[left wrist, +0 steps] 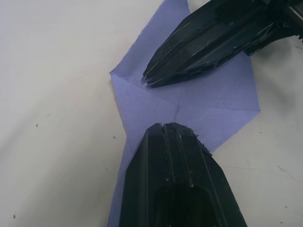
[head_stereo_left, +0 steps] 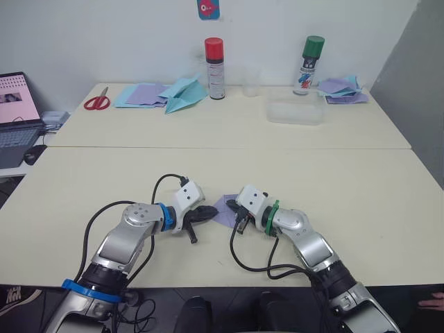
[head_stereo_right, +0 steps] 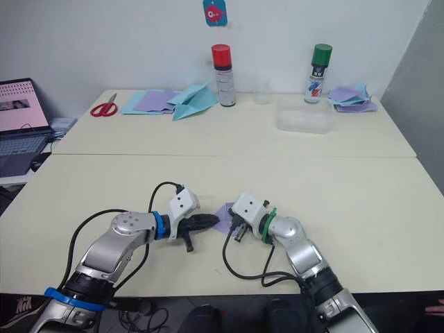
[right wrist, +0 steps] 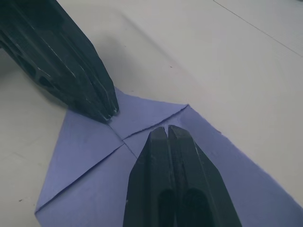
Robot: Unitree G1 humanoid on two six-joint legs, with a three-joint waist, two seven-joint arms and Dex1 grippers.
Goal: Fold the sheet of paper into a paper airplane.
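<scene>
The sheet of paper (head_stereo_left: 223, 210) lies flat on the near table (head_stereo_left: 361, 208), around the middle of that table. It is purple and already has folds in it. Two corner flaps are folded in, and their edges meet along a line in the middle.

The left gripper (head_stereo_left: 214, 210) comes at the paper from the robot's left. Its two black fingers are pressed together, with no gap between them. The tip pushes down on the paper near the spot where the flap edges meet. It is not pinching the paper, only pressing on top of it.

The right gripper (head_stereo_left: 226, 205) comes at the paper from the robot's right. Its fingers are also squeezed together, and its tip rests on the paper too. The two tips sit just beside each other, almost nose to nose over the paper.

Around the paper the table is bare on every side. Past the paper, a seam runs across where a far table (head_stereo_left: 229, 128) joins on.

Well away from the paper, along the far table's back edge, stand a red-capped can (head_stereo_left: 215, 68) and a green-capped can (head_stereo_left: 308, 65). Between them lies a clear tray (head_stereo_left: 296, 112). Red scissors (head_stereo_left: 98, 101), a light blue folded plane (head_stereo_left: 184, 94) and stacked sheets (head_stereo_left: 343, 89) lie there too. A laptop (head_stereo_left: 17, 114) sits off the tables' left side.
</scene>
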